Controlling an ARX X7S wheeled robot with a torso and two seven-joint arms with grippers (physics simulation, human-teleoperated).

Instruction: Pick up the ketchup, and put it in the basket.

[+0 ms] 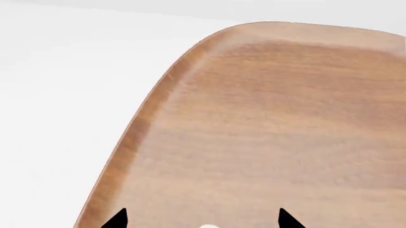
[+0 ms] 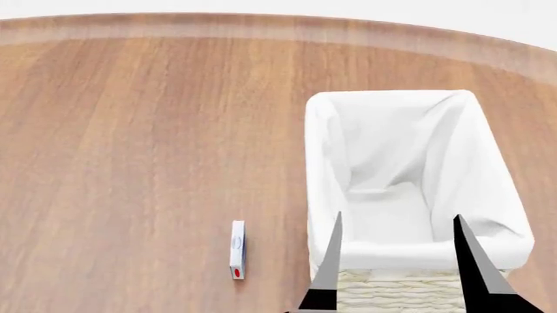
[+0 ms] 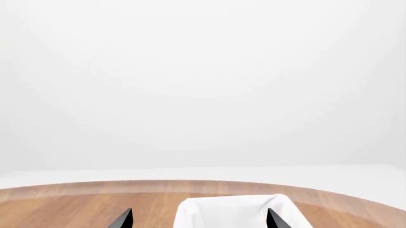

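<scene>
The basket (image 2: 409,182) is cream wicker with a white cloth liner and stands on the right of the wooden table; its inside shows only the liner. It also shows in the right wrist view (image 3: 231,211). My right gripper (image 2: 405,264) is open, its two dark fingers spread over the basket's near end, with nothing between them (image 3: 199,223). My left gripper (image 1: 203,221) is open over bare tabletop near a rounded table corner; it is out of the head view. No orange-red ketchup bottle shows in any view.
A small thin white object with a red spot (image 2: 237,250) lies on the table (image 2: 130,130) left of the basket. A white sliver (image 1: 208,226) shows at the picture's edge between the left fingertips. The table's rounded rim (image 1: 159,95) borders white floor.
</scene>
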